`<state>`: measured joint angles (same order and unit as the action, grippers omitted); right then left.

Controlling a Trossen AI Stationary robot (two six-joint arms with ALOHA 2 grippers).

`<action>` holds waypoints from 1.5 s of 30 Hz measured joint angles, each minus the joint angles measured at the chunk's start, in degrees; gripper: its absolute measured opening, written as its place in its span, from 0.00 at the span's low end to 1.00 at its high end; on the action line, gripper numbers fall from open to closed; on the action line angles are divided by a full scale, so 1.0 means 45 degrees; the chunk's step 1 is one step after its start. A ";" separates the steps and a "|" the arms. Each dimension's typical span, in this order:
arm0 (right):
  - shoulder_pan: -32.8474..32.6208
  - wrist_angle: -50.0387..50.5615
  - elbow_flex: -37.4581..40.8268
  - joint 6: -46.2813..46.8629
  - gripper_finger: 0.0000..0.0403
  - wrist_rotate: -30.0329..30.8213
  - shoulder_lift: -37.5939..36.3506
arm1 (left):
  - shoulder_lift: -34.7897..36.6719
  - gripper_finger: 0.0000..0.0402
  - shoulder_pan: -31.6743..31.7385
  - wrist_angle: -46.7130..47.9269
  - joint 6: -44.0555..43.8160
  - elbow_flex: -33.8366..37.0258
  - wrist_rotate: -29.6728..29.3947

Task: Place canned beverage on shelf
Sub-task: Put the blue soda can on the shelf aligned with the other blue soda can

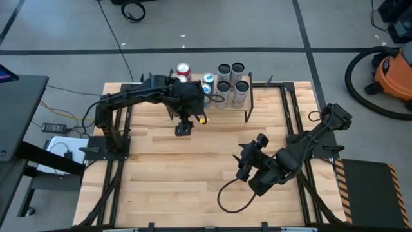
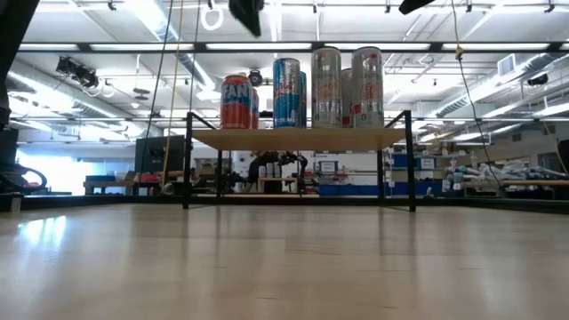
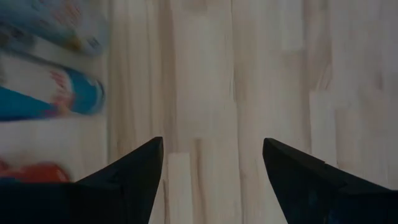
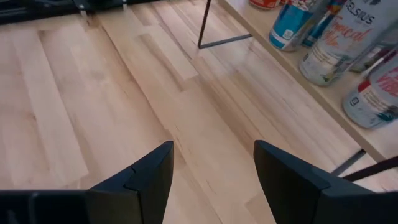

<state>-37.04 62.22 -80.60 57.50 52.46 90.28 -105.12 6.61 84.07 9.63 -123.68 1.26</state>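
- All cans point(image 2: 325, 87) stand on the shelf point(image 2: 298, 138); placing looks finished.
- Left pincer point(image 1: 183, 129) spread, empty, just before the shelf; right pincer point(image 1: 245, 165) spread, empty.
- Next: retreat clear.

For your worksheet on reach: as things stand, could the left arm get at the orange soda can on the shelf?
Probably yes: the left gripper is open and empty beside the shelf, and the orange can stands at the row's end.

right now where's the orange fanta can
In the low view the orange Fanta can stands upright at the left end of the shelf, beside the blue can, with the silver cans further right.
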 joint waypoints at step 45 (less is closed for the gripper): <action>0.0092 0.1147 0.0000 -0.0054 0.57 -0.0008 -0.0826 | 0.3691 0.69 0.2124 -1.0943 0.0589 0.9940 -0.1418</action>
<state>-36.62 67.38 -80.60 57.25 52.42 86.56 -88.51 16.17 34.83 12.28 -78.95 -5.12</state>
